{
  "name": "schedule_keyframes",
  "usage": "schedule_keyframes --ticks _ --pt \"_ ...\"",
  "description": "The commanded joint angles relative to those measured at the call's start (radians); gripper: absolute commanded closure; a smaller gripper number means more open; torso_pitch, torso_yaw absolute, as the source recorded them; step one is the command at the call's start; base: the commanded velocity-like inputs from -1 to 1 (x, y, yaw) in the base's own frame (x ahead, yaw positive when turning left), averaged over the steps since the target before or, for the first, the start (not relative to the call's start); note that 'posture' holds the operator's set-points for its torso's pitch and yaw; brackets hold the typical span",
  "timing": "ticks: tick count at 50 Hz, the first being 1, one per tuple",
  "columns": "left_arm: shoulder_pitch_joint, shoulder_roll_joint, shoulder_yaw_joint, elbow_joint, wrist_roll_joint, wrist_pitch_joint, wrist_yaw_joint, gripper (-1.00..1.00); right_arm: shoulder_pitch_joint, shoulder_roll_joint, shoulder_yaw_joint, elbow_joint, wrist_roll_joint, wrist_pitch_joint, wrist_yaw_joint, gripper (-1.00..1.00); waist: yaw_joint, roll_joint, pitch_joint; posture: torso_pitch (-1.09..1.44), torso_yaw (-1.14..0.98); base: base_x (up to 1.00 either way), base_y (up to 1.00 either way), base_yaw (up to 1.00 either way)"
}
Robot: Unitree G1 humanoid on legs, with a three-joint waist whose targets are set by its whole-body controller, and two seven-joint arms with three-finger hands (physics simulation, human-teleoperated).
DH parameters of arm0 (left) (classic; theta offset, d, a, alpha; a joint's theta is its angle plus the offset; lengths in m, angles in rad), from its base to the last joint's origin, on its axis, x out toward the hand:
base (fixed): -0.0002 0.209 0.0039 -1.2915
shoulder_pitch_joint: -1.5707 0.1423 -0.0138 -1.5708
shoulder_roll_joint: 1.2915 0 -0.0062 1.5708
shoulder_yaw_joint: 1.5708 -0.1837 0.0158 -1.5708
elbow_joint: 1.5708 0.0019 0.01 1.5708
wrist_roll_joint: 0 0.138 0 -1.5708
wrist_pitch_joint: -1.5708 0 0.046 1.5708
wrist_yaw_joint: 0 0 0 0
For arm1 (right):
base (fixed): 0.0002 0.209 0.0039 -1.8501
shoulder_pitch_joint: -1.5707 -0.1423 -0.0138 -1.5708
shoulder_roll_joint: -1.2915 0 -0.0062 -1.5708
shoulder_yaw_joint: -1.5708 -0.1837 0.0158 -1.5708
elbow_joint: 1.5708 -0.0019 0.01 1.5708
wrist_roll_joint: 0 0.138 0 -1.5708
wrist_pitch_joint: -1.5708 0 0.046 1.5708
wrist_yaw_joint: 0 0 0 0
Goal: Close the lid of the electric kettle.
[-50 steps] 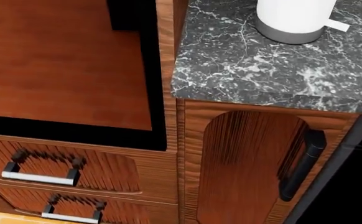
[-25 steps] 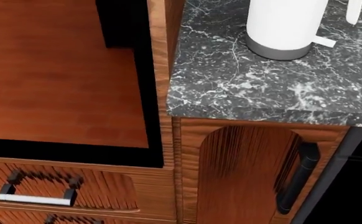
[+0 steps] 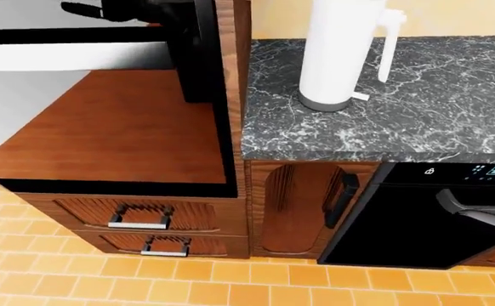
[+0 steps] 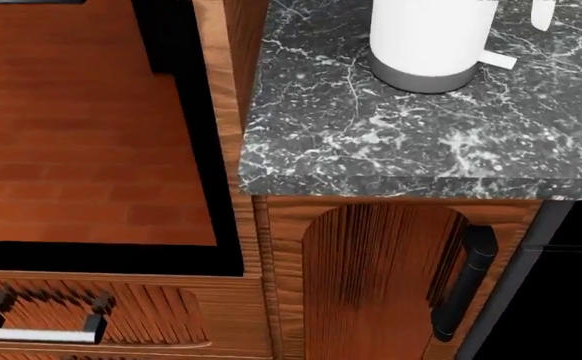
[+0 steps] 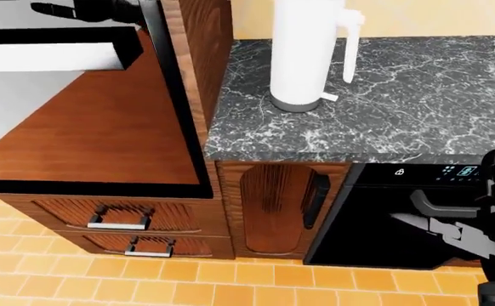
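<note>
White electric kettle (image 3: 343,54) upright on marble counter (image 3: 452,95); right hand (image 5: 486,223) low beside dishwasher (image 3: 417,217), grip unclear.

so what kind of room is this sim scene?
Most likely a kitchen: a dark marble countertop carrying a white electric kettle, wooden drawers beneath, and a black built-in appliance with a control panel, probably a dishwasher, over orange floor tiles.
</note>
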Motion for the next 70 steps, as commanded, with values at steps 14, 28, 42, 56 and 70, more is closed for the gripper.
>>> schedule_keyframes --ticks 14,28,42,56,70 --pt "-0.003 0.024 0.017 -0.020 -0.005 -0.018 0.001 -1.00 -0.007 -0.015 -0.008 -0.029 0.002 -0.023 0.004 -1.00 -0.002 -0.087 -0.009 0.00 0.00 0.06 0.00 0.00" --pt "-0.008 0.022 0.005 -0.012 0.004 -0.029 -0.002 -1.00 -0.007 -0.013 0.001 -0.018 -0.010 -0.034 0.008 -1.00 0.004 0.002 0.001 0.00 0.00 0.06 0.00 0.00" --pt "-0.008 0.023 0.007 -0.012 0.001 -0.027 0.000 -1.00 -0.005 -0.009 0.002 -0.019 -0.012 -0.034 0.011 -1.00 -0.005 -0.091 -0.009 0.00 0.00 0.06 0.00 0.00" --pt "-0.005 0.022 0.010 -0.017 -0.004 -0.024 0.002 -1.00 -0.005 -0.008 0.002 -0.026 -0.014 -0.025 0.012 -1.00 0.006 -0.020 -0.003 0.00 0.00 0.10 0.00 0.00" --pt "-0.007 0.022 0.005 -0.015 0.000 -0.028 0.000 -1.00 -0.008 -0.009 0.004 -0.024 -0.018 -0.025 0.014 -1.00 -0.004 -0.072 0.001 0.00 0.00 0.16 0.00 0.00"
